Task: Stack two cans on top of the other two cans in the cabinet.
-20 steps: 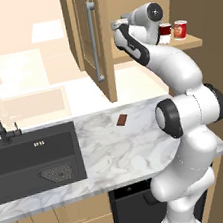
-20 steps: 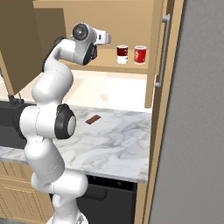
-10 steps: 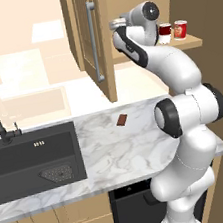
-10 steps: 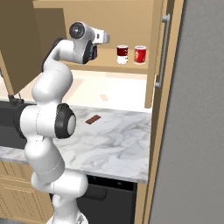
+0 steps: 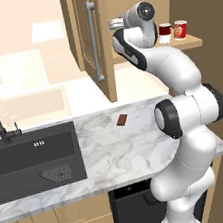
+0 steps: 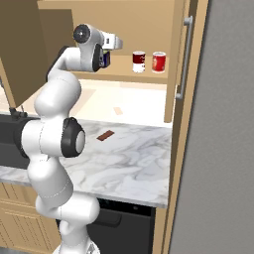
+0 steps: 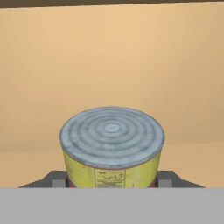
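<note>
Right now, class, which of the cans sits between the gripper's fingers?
The grey-topped can with the yellow label, held between the gripper fingers. The dark red-and-white can and bright red can stand untouched on the cabinet shelf.

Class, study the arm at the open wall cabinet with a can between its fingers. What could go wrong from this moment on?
1. The grey-topped yellow can sits low between the fingers; the grip seems shallow, so it might slip.
2. The dark red and white can stands a little to the side of the hand on the shelf; a careless swing could topple it.
3. The dark red and white can and the bright red can stand close together, leaving a tight stacking target.
</note>
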You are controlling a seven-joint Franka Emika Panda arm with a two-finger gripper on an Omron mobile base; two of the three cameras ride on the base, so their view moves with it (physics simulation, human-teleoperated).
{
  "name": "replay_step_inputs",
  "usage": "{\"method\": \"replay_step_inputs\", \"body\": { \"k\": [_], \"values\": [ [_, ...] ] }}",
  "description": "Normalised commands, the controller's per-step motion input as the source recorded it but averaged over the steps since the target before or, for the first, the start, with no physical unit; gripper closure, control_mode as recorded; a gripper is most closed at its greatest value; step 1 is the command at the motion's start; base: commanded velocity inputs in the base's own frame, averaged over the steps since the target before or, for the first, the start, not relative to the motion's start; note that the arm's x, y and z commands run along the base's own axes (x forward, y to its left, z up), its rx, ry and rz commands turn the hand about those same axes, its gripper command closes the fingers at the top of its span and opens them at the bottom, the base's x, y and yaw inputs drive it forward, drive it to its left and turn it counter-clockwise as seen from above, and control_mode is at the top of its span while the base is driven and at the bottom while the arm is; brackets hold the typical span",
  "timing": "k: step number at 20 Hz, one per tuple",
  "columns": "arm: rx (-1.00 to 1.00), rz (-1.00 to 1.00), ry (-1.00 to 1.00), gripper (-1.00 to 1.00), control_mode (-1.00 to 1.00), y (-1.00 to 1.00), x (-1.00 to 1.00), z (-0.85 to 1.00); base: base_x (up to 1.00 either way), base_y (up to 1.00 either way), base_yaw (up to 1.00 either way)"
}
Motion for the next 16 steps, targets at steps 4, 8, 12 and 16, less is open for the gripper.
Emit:
{"method": "replay_step_inputs", "body": {
  "k": [4,8,12,16],
  "values": [
    [0.0,-0.04,0.03,1.0,-1.0,0.08,-0.05,0.0,0.0,0.0,0.0],
    [0.0,-0.04,0.03,1.0,-1.0,0.0,-0.01,-0.02,0.0,0.0,0.0],
    [0.0,-0.03,0.02,1.0,-1.0,0.0,-0.04,-0.03,0.0,0.0,0.0],
    [0.0,-0.01,0.04,1.0,-1.0,0.0,0.05,-0.17,0.0,0.0,0.0]
  ]
}}
